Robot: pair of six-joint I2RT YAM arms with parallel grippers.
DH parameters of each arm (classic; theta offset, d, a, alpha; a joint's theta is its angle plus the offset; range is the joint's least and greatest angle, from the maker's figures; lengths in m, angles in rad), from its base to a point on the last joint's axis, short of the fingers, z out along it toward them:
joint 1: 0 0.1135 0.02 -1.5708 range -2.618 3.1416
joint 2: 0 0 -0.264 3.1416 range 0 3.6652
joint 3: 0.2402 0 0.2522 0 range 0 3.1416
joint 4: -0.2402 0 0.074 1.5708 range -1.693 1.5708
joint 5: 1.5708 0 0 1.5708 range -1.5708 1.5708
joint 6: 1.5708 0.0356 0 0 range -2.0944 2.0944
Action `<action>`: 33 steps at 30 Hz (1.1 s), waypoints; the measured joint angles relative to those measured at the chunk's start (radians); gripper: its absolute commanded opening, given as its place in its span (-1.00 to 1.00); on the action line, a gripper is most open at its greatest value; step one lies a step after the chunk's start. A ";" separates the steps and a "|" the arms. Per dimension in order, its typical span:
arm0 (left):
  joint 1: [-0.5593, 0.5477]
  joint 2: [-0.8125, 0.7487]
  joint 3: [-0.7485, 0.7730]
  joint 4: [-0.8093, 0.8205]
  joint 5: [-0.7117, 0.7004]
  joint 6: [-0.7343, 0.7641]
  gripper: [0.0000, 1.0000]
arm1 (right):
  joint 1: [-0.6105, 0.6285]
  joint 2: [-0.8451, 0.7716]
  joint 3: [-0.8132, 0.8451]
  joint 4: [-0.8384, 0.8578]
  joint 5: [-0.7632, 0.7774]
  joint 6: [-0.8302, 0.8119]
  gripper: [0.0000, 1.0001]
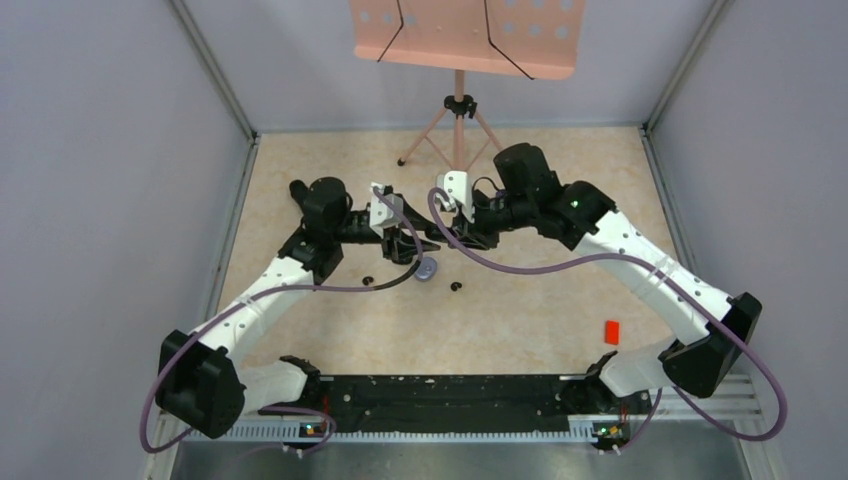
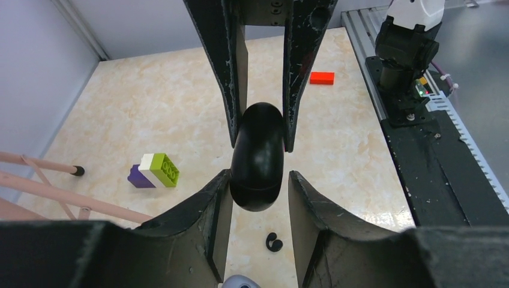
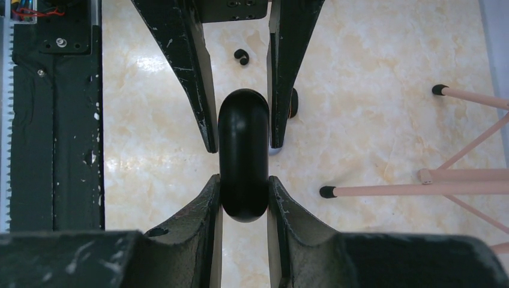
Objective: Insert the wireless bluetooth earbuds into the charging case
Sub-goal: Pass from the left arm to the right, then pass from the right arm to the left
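One case (image 3: 243,156) | right claw (image 3: 242,178) pinching it | left claw (image 2: 259,174) seemingly slack | two earbuds (image 1: 456,287)

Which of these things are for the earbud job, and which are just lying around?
For the job:
- black charging case
- black earbuds

Just lying about:
- green-and-purple block
- red block
- pink stand
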 measured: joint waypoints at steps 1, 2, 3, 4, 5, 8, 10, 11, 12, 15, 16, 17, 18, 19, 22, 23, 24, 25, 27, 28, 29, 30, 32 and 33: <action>0.000 0.000 -0.009 0.010 -0.006 -0.014 -0.10 | 0.000 0.000 0.001 -0.001 0.002 -0.004 -0.92; 0.000 0.000 -0.013 0.019 -0.011 -0.025 -0.09 | 0.000 0.001 0.006 -0.008 0.004 -0.005 -0.92; 0.000 0.000 -0.014 0.029 -0.015 -0.035 -0.09 | 0.000 0.002 0.014 -0.016 0.005 -0.008 -0.92; 0.000 0.000 -0.014 0.041 -0.018 -0.049 -0.11 | 0.000 0.003 0.026 -0.025 0.006 -0.013 -0.92; 0.000 0.000 -0.014 0.054 -0.018 -0.057 -0.14 | 0.000 0.006 0.042 -0.035 0.006 -0.016 -0.92; 0.000 0.001 -0.014 0.082 -0.024 -0.082 -0.26 | 0.000 0.020 0.080 -0.047 0.006 -0.024 -0.90; 0.000 0.003 -0.014 0.095 -0.031 -0.095 -0.31 | 0.000 0.031 0.100 -0.064 0.005 -0.031 -0.90; 0.000 0.006 -0.014 0.101 -0.037 -0.100 -0.32 | 0.000 0.037 0.108 -0.074 0.006 -0.033 -0.90; 0.000 0.009 -0.015 0.101 -0.040 -0.105 -0.32 | 0.000 0.042 0.115 -0.082 0.008 -0.037 -0.90; 0.001 0.017 -0.017 0.102 -0.048 -0.119 -0.31 | 0.000 0.059 0.131 -0.101 0.013 -0.047 -0.90; 0.001 0.018 -0.017 0.102 -0.048 -0.122 -0.30 | 0.000 0.063 0.135 -0.109 0.014 -0.051 -0.90; 0.001 0.020 -0.018 0.102 -0.050 -0.126 -0.30 | 0.000 0.067 0.140 -0.116 0.016 -0.056 -0.90; 0.001 0.020 -0.019 0.102 -0.053 -0.127 -0.29 | 0.000 0.071 0.144 -0.119 0.017 -0.059 -0.89; 0.001 0.021 -0.019 0.102 -0.056 -0.130 -0.28 | 0.000 0.073 0.146 -0.121 0.019 -0.063 -0.89; 0.001 0.021 -0.021 0.103 -0.066 -0.142 -0.27 | 0.000 0.077 0.151 -0.126 0.023 -0.072 -0.89; 0.001 0.021 -0.023 0.105 -0.068 -0.146 -0.26 | 0.000 0.078 0.151 -0.127 0.024 -0.075 -0.89; 0.001 0.021 -0.024 0.108 -0.071 -0.153 -0.25 | 0.000 0.080 0.153 -0.127 0.026 -0.076 -0.89; 0.001 0.022 -0.024 0.110 -0.073 -0.158 -0.25 | 0.000 0.084 0.157 -0.130 0.026 -0.077 -0.89; 0.001 0.025 -0.025 0.118 -0.079 -0.167 -0.25 | 0.000 0.090 0.163 -0.134 0.032 -0.082 -0.89; 0.001 0.027 -0.025 0.121 -0.082 -0.172 -0.24 | 0.000 0.091 0.163 -0.133 0.034 -0.083 -0.89; 0.001 0.029 -0.025 0.124 -0.084 -0.176 -0.25 | 0.000 0.093 0.163 -0.134 0.037 -0.083 -0.89; 0.001 0.031 -0.025 0.125 -0.085 -0.179 -0.25 | 0.000 0.095 0.163 -0.134 0.039 -0.083 -0.89; 0.001 0.033 -0.025 0.124 -0.089 -0.182 -0.29 | 0.000 0.100 0.164 -0.134 0.041 -0.083 -0.89; 0.001 0.035 -0.025 0.124 -0.091 -0.183 -0.34 | 0.000 0.102 0.166 -0.135 0.042 -0.083 -0.89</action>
